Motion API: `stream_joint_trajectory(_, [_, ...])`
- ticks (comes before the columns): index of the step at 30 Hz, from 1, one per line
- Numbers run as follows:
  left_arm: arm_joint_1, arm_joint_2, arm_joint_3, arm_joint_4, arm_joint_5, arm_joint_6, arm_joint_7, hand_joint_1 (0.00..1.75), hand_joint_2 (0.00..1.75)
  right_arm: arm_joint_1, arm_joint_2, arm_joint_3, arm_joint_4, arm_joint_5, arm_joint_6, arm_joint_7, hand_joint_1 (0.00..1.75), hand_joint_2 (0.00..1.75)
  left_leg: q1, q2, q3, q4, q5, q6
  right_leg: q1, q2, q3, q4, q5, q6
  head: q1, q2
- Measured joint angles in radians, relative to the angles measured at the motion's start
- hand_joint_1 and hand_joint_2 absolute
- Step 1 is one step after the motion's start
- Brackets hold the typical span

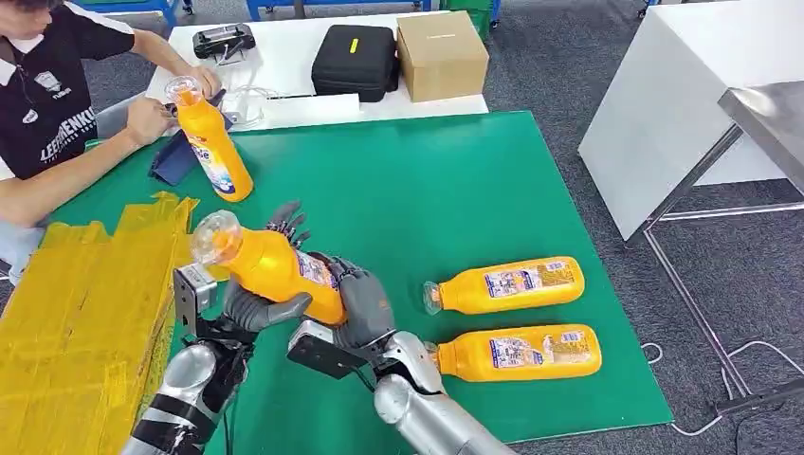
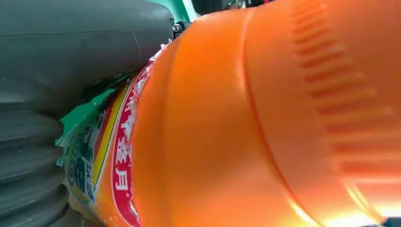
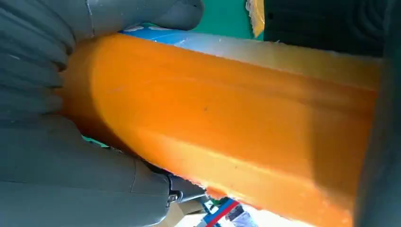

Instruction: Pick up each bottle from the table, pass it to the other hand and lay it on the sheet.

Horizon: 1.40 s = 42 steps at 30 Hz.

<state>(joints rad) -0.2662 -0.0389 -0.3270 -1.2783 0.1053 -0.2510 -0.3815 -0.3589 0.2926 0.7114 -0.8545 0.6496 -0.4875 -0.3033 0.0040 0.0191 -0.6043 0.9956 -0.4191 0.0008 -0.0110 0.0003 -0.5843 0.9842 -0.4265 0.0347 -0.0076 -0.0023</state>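
While a person (image 1: 47,104) in a dark shirt sits at the far left corner with both hands by a standing orange bottle (image 1: 210,142), the crumpled yellow sheet (image 1: 76,303) covers the left end of the green tabletop (image 1: 408,190). Just right of the sheet, the left hand (image 1: 254,308) wraps its thumb and fingers around the held bottle (image 1: 275,265), which is lifted off the tabletop and tilted, its clear cap pointing up toward the sheet. The right hand (image 1: 365,308) grips the same bottle at its base end, so both hands clasp it together. Further right, two more bottles (image 1: 507,284) lie on their sides, one behind the other, caps pointing left. Behind the green surface, a black case (image 1: 356,59) sits beside a cardboard box (image 1: 441,52).
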Motion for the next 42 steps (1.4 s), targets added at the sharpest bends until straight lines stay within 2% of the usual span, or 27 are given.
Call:
stream_joint_trajectory(4, [0.001, 0.000, 0.001, 0.004, 0.006, 0.000, -0.002, 0.00, 1.75, -0.006, -0.002, 0.016, 0.003, 0.006, 0.001, 0.005, 1.75, 1.75, 0.000, 0.000, 0.000, 0.000, 0.000, 0.000, 0.000, 0.000, 0.000, 0.000, 0.000, 0.000, 0.000, 0.000])
stream_joint_trajectory(5, [0.001, 0.001, 0.001, 0.006, 0.008, 0.000, -0.003, 0.72, 1.75, -0.007, -0.003, 0.019, 0.003, 0.009, 0.002, 0.006, 1.75, 1.75, 0.000, 0.000, 0.000, 0.000, 0.000, 0.000, 0.000, 0.000, 0.000, 0.000, 0.000, 0.000, 0.000, 0.000])
stream_joint_trajectory(12, [0.008, 0.000, 0.003, 0.009, 0.029, 0.009, -0.013, 0.72, 1.75, -0.011, -0.011, 0.038, 0.003, 0.015, 0.005, 0.010, 1.75, 1.75, 0.000, 0.000, 0.000, 0.000, 0.000, 0.000, 0.000, 0.000, 0.000, 0.000, 0.000, 0.000, 0.000, 0.000])
stream_joint_trajectory(13, [0.009, 0.000, 0.003, 0.009, 0.030, 0.010, -0.013, 1.75, 1.75, -0.012, -0.012, 0.040, 0.003, 0.015, 0.005, 0.010, 1.75, 1.75, 0.000, 0.000, 0.000, 0.000, 0.000, 0.000, 0.000, 0.000, 0.000, 0.000, 0.000, 0.000, 0.000, 0.000])
stream_joint_trajectory(26, [0.017, -0.015, 0.018, 0.005, 0.049, 0.059, -0.027, 1.75, 1.75, -0.014, -0.019, 0.060, 0.000, -0.009, 0.008, 0.016, 1.75, 1.75, 0.000, 0.000, 0.000, 0.000, 0.000, 0.000, 0.000, 0.000, 0.000, 0.000, 0.000, 0.000, 0.000, 0.000])
stream_joint_trajectory(27, [0.017, -0.018, 0.021, 0.004, 0.049, 0.060, -0.027, 1.75, 1.75, -0.014, -0.020, 0.061, -0.003, -0.011, 0.008, 0.016, 1.50, 1.75, 0.000, 0.000, 0.000, 0.000, 0.000, 0.000, 0.000, 0.000, 0.000, 0.000, 0.000, 0.000, 0.000, 0.000])
stream_joint_trajectory(28, [0.020, -0.022, 0.023, -0.001, 0.049, 0.060, -0.027, 1.75, 1.75, -0.014, -0.021, 0.061, -0.006, -0.013, 0.008, 0.016, 0.00, 1.75, 0.000, 0.000, 0.000, 0.000, 0.000, 0.000, 0.000, 0.000, 0.000, 0.000, 0.000, 0.000, 0.000, 0.000])
stream_joint_trajectory(31, [0.024, -0.028, 0.028, -0.014, 0.051, 0.087, -0.039, 1.75, 1.75, -0.010, -0.022, 0.061, -0.015, -0.042, 0.009, 0.005, 0.00, 1.75, 0.000, 0.000, 0.000, 0.000, 0.000, 0.000, 0.000, 0.000, 0.000, 0.000, 0.000, 0.000, 0.000, 0.000])
stream_joint_trajectory(35, [0.027, -0.037, 0.050, -0.049, 0.069, 0.160, -0.042, 1.75, 1.75, 0.040, -0.030, 0.044, -0.089, -0.205, 0.034, -0.079, 0.00, 1.75, 0.000, 0.000, -0.001, 0.000, 0.000, 0.000, 0.000, 0.000, -0.001, 0.000, 0.000, 0.000, 0.000, 0.000])
stream_joint_trajectory(39, [0.025, -0.032, 0.098, -0.069, -0.030, 0.321, -0.073, 1.75, 1.75, 0.113, -0.060, -0.022, -0.244, -0.318, 0.047, -0.097, 0.00, 1.75, 0.000, 0.000, -0.001, 0.000, 0.000, 0.000, 0.000, 0.000, -0.001, 0.000, 0.000, 0.000, 0.000, 0.000])
stream_joint_trajectory(40, [0.022, -0.029, 0.110, -0.069, -0.055, 0.352, -0.074, 1.75, 1.75, 0.125, -0.069, -0.039, -0.283, -0.330, 0.052, -0.101, 0.00, 0.00, 0.000, 0.000, -0.001, 0.000, 0.000, 0.000, 0.000, 0.000, -0.001, 0.000, 0.000, 0.000, 0.000, 0.000])
stream_joint_trajectory(42, [0.013, -0.016, 0.133, -0.066, -0.087, 0.381, -0.072, 1.75, 1.75, 0.146, -0.091, -0.076, -0.367, -0.351, 0.063, -0.105, 0.00, 0.00, 0.000, 0.000, -0.001, 0.000, 0.000, 0.000, 0.000, 0.000, -0.001, 0.000, 0.000, 0.000, 0.000, 0.000])
